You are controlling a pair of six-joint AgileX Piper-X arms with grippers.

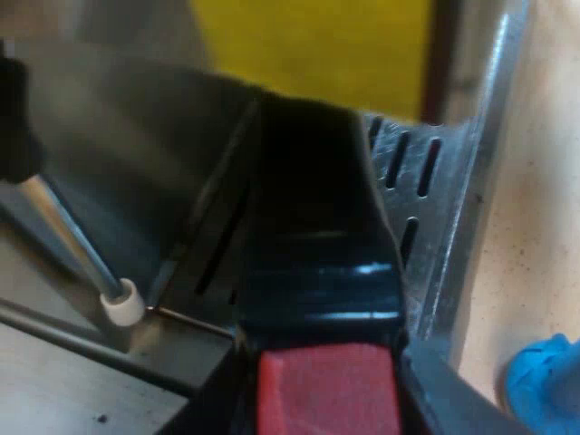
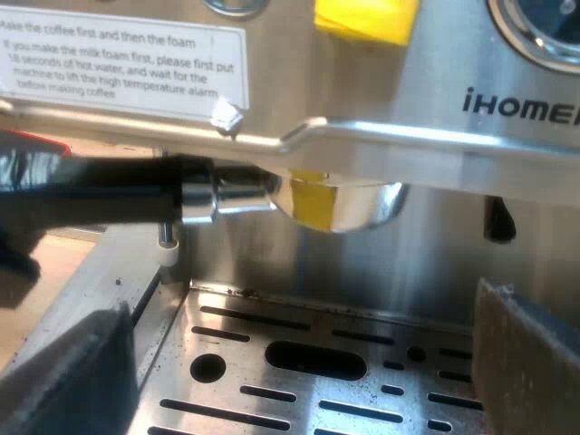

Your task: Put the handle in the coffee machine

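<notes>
The holder's dark handle runs away from the camera, its red end nearest. My left gripper is shut on the handle at that red end, a black finger on each side. Seen from the right wrist, the holder's metal basket sits up under the espresso machine's brew head, and its handle sticks out sideways. I cannot tell whether it is locked. My right gripper is open above the drip tray, below the basket and holding nothing.
The steam wand with a white tip hangs close beside the handle, by the outer edge of the slotted drip tray. A blue tamper lies on the counter beyond the tray's edge. A yellow label and an instruction sticker are on the machine's front.
</notes>
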